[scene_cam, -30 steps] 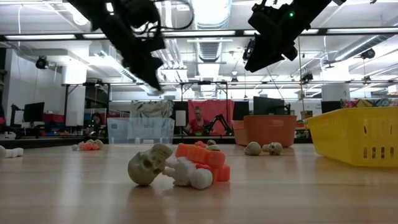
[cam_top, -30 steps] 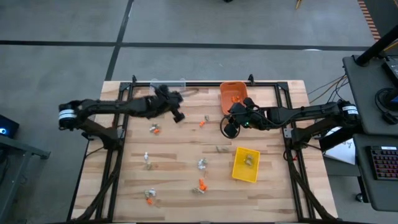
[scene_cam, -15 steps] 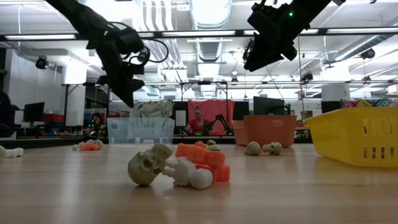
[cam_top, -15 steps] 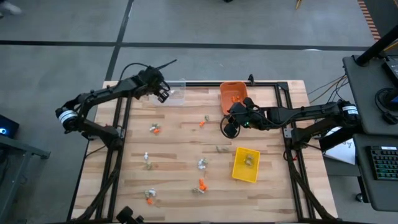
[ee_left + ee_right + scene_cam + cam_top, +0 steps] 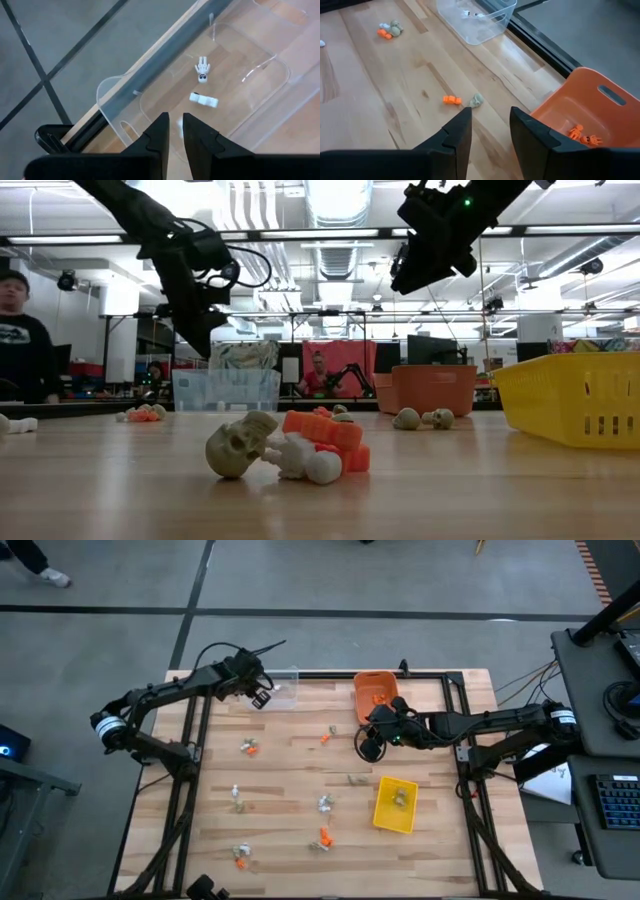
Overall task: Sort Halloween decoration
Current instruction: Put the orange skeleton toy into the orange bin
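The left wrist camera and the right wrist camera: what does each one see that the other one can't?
Only the left wrist view shows the left hand, its fingers slightly apart over the clear bin, and the grey floor beyond the table edge.

Only the right wrist view shows the right hand, open with nothing in it, the orange bin with small orange figures inside, and an orange piece beside a tan piece on the table.

Both show the clear bin with small white pieces in it, and the wooden table.

grey floor point(image 5: 300, 580), bright ceiling lights point(image 5: 335, 200), person point(image 5: 22, 330) behind the wooden table point(image 5: 480, 480)
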Available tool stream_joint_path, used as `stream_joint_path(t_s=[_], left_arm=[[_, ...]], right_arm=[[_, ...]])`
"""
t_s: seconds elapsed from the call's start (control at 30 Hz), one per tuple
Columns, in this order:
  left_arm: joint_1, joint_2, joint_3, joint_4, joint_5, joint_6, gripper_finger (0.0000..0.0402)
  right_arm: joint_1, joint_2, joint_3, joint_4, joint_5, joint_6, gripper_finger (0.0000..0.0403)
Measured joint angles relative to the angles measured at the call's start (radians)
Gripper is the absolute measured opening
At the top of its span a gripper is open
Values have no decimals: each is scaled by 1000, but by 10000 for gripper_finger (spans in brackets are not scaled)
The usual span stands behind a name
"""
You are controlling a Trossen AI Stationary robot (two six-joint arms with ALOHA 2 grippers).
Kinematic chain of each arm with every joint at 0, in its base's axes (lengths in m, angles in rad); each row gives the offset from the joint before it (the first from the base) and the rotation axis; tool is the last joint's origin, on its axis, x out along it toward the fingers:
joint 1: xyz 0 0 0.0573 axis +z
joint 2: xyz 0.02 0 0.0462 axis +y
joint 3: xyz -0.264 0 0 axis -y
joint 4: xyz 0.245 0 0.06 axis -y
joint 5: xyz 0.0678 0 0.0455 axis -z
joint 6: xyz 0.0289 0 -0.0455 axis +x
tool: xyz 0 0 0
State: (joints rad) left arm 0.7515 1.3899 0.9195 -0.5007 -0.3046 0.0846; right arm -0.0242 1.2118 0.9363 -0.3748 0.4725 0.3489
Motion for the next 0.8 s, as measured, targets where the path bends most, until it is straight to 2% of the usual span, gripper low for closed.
stream_joint_path(t_s=[0.27,0.4,0.57,0.8], left_arm=[[-22,-14,0,-42,11,-55,63],[-72,-44,0,-79,64,-87,63],[-176,-102,0,-139,143,-112,64],[-379,-167,0,-204,274,-164,64]], right_arm=[[0,0,0,15,0,0,126],[0,0,-2,16,0,0,120],[0,0,-3,18,0,0,114],[0,0,-3,18,0,0,109]])
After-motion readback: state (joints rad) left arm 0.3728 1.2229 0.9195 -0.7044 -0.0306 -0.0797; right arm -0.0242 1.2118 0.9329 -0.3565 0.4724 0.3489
